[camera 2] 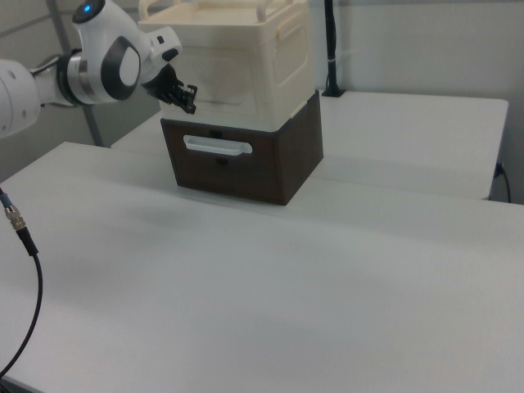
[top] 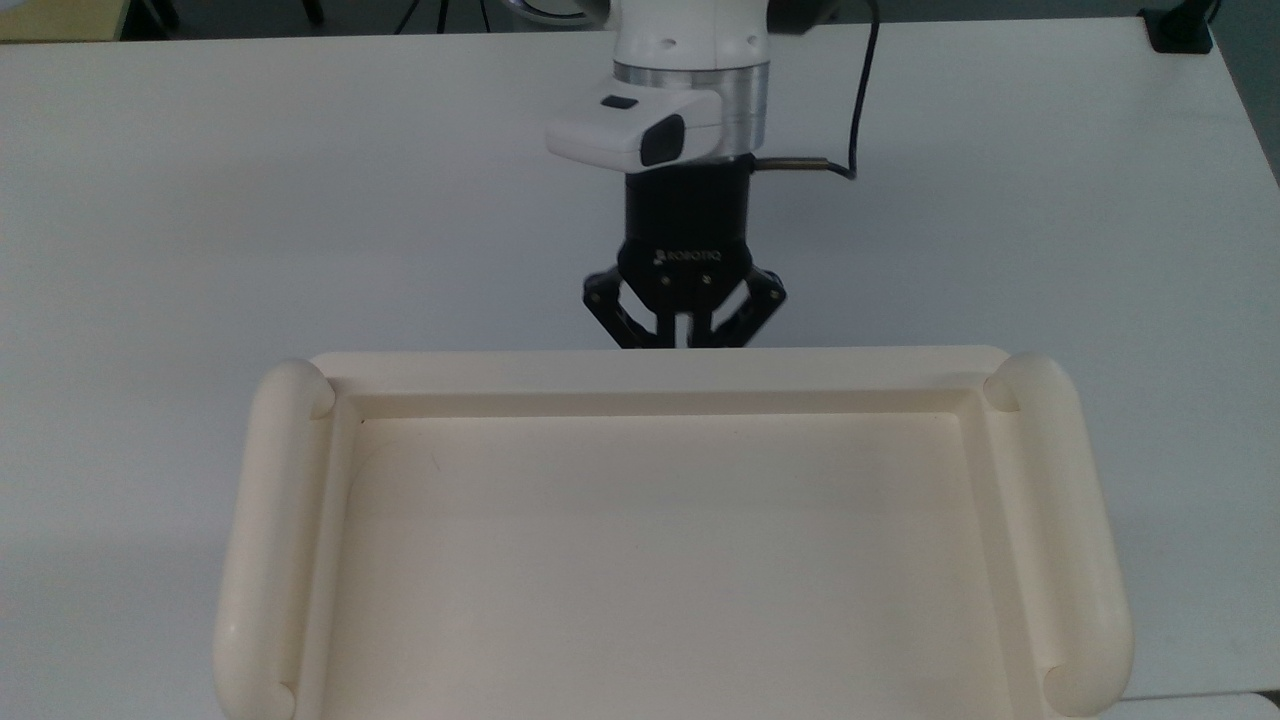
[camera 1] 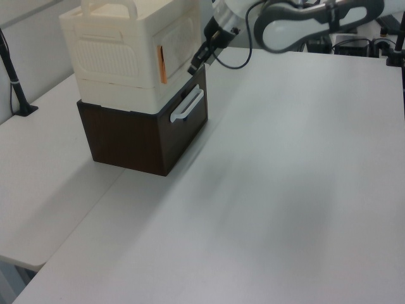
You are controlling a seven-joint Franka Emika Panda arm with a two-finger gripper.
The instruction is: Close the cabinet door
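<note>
Cream cabinet point(camera 1: 120, 50) atop dark brown drawer unit point(camera 1: 136, 136) with white handle point(camera 1: 188, 106); orange strip point(camera 1: 162, 64) on cabinet corner; black claw point(top: 685, 335); white table point(camera 1: 285, 190).
</note>
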